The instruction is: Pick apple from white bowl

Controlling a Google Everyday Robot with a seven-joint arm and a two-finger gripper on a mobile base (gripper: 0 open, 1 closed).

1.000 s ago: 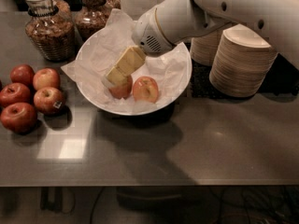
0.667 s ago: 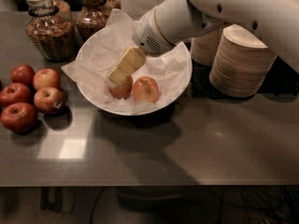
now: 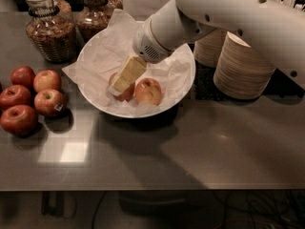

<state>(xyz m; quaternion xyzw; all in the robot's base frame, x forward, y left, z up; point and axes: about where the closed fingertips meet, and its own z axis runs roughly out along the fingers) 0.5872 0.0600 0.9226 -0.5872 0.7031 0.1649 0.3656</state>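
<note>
The white bowl (image 3: 183,75), lined with crumpled white paper, sits at the middle back of the dark table. Two apples lie in it. The apple (image 3: 127,94), dull red, is on the left and is partly hidden under my gripper (image 3: 120,87). A brighter pink-orange apple (image 3: 149,90) lies right beside it. My gripper reaches down into the bowl from the upper right on the white arm (image 3: 228,13), and its cream-coloured tip rests on or just over the dull red apple.
Several dark red apples (image 3: 33,99) lie grouped at the left. Two glass jars (image 3: 50,30) stand at the back left. Stacks of beige paper bowls (image 3: 243,70) stand right of the white bowl. The table's front edge runs along the bottom.
My gripper has dipped slightly lower onto the dull red apple. The apples and the bowl have not moved.
</note>
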